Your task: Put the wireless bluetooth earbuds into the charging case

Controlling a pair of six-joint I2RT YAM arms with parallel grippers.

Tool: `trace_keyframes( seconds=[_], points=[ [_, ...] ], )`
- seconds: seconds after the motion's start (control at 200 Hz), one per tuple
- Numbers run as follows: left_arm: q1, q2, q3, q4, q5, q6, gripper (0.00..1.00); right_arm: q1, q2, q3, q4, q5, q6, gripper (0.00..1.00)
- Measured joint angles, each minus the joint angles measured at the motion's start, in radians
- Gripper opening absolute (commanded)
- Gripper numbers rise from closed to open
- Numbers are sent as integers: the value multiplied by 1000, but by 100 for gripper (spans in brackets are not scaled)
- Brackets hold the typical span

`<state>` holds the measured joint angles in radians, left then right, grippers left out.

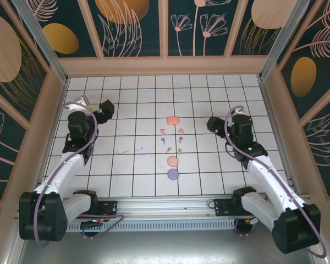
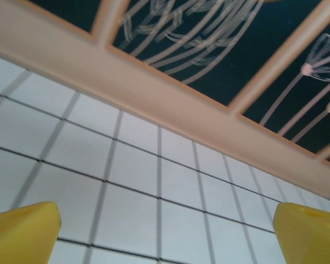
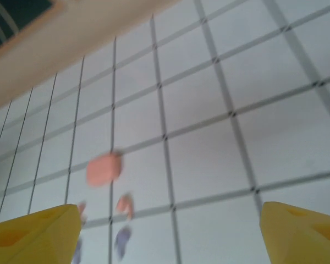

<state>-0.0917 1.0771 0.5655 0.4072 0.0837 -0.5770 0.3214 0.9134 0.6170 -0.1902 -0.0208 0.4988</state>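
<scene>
White tiled bench [image 1: 126, 165], patterned walls. Earbuds [image 1: 163, 131] lie loose mid-bench between the arms, none seated. Left end effector [image 2: 165, 231] and right end effector [image 3: 165, 236] both spread, empty. Risk: buds are tiny and closely grouped, so wide fingers may scatter neighbours.

Two arms are shown, left arm [image 1: 63, 173] and right arm [image 1: 267, 179]: white links, black joints, lilac cables [image 1: 44, 192]; fingertips [image 2: 22, 234] are moulded in yellow.

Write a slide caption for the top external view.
Left arm and right arm flank a column of tiny pink and purple earbuds, a pink block and two discs on a tiled table.
</scene>
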Motion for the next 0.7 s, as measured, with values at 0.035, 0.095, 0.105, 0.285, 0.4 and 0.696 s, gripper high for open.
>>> trace_keyframes(
  seconds=[0.035,0.095,0.105,0.285,0.4,0.696],
  points=[
    [-22,-6,-1,-12,11,-29,99,51,-6,0,-40,0,27,81],
    [-55,-13,-3,-25,20,-67,99,145,-10,0,-103,6,82,81],
    [-60,-13,-3,-27,22,-73,99,159,-10,0,-109,10,90,81],
    [-144,-9,-7,-57,25,-148,99,449,18,5,-219,84,281,80],
    [-174,21,-8,-78,17,-177,99,587,124,43,-269,144,391,81],
    [-180,83,-8,-158,-53,-218,99,772,430,192,-368,218,579,82]
  ],
)
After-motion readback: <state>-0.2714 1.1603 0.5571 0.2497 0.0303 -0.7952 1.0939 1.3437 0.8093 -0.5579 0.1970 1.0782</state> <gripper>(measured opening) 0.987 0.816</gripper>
